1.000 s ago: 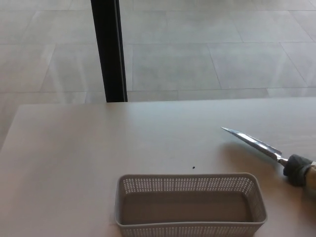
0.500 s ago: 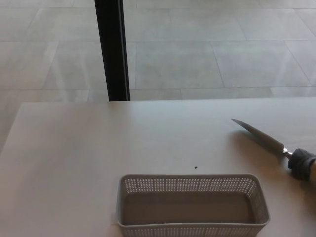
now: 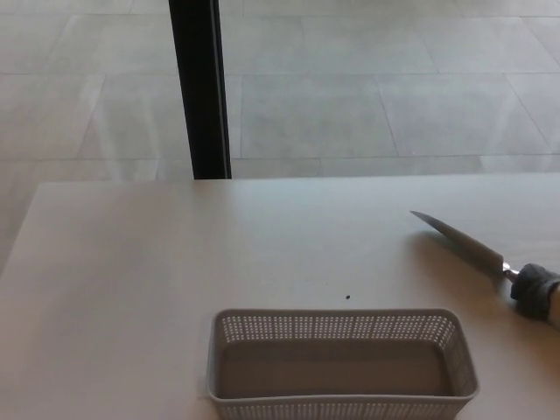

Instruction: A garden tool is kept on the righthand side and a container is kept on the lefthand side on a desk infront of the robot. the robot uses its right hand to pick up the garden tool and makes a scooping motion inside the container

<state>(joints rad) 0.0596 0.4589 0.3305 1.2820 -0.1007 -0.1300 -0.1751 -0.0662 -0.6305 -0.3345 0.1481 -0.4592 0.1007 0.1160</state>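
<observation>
A garden tool (image 3: 464, 241) lies on the right side of the table, its narrow shiny blade pointing up and left. Its dark collar (image 3: 530, 287) and pale handle run off the picture's right edge. A grey perforated container (image 3: 337, 326), long and rectangular, stands at the near edge in the middle, with nothing inside it. The tool's blade tip is apart from the container, above and left of its right end. Neither of my hands shows in the head view.
The pale table (image 3: 157, 262) stretches left and back to its far edge. A black vertical post (image 3: 199, 87) stands behind that edge over a tiled floor. A small dark speck (image 3: 348, 297) sits just behind the container.
From one second ago the tool's blade shifted right and farther back and looks flatter, more than the slight camera shift. Over the last half second my right hand opened and rose, out of view.
</observation>
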